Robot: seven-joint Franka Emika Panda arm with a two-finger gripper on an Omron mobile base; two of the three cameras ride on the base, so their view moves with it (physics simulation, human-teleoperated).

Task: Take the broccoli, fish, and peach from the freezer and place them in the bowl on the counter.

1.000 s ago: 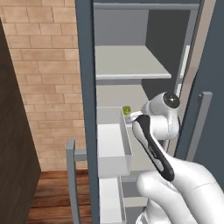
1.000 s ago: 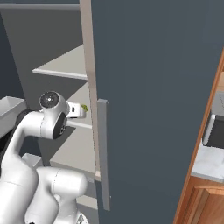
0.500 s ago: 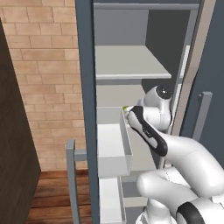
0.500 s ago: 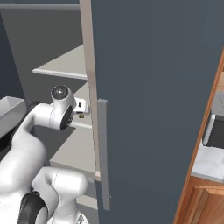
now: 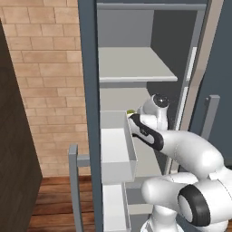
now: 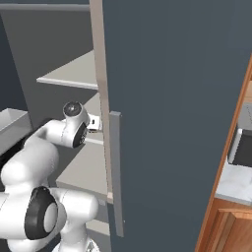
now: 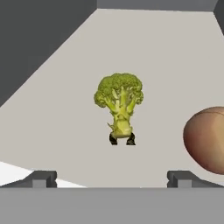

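Wide-open gripper (image 7: pixel 111 178) faces the lumpy yellowish-green broccoli (image 7: pixel 119 105) on the pale grey freezer shelf (image 7: pixel 57 131), round red-orange peach (image 7: pixel 205 140) just beside it.

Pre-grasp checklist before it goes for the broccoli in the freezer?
1. Gripper open: ok, the finger tips stand wide apart.
2. Broccoli centred between the finger tips: ok, it sits near the middle of the hand view.
3. Gap to the broccoli closed: not ok, bare shelf lies between the tips and it.
4. Peach clear of the approach: ok, it lies off to one side, apart from the broccoli.
5. Freezer door open with the arm reaching inside: ok.
6. Fish located: cannot tell.
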